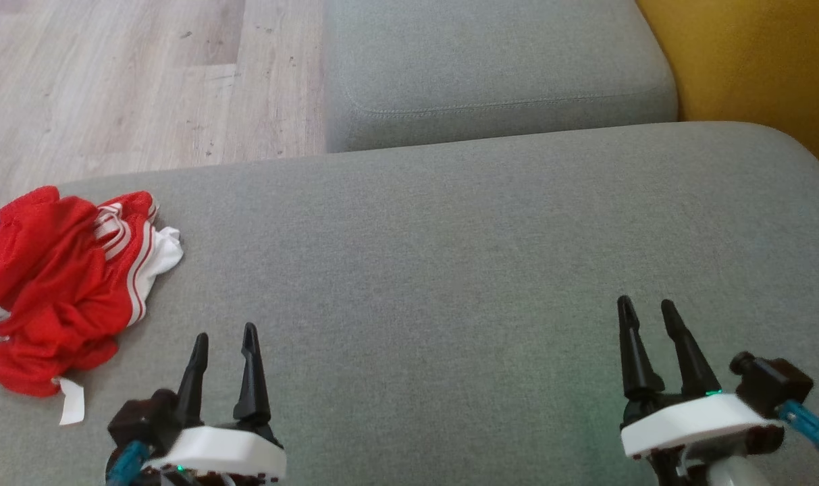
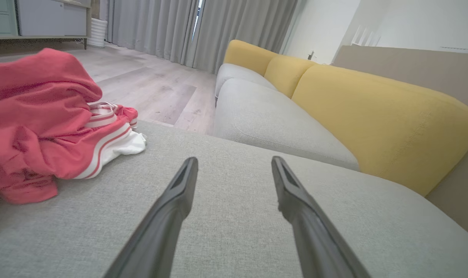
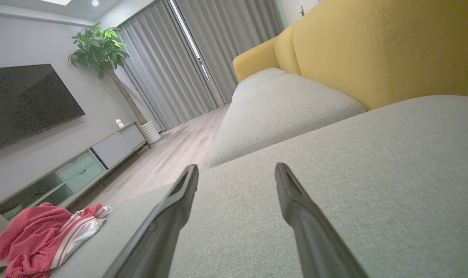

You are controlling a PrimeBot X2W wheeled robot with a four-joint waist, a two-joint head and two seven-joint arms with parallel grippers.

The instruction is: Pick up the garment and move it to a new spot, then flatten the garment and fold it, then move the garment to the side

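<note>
The garment (image 1: 61,283) is a crumpled red piece with white stripes and a white tag, lying in a heap at the far left of the grey sofa cushion (image 1: 450,256). It also lies at the left of the left wrist view as garment (image 2: 44,123) and low left in the right wrist view as garment (image 3: 44,235). My left gripper (image 1: 223,341) hovers open just right of and nearer than the heap, nothing between its fingers. Far to the right, my right gripper (image 1: 645,307) is open and empty above bare cushion.
A second grey seat cushion (image 1: 490,67) lies beyond, with a yellow backrest (image 1: 753,61) at the right. Wooden floor (image 1: 125,74) drops off past the cushion's far left edge. A TV cabinet (image 3: 75,170), television and potted plant stand across the room.
</note>
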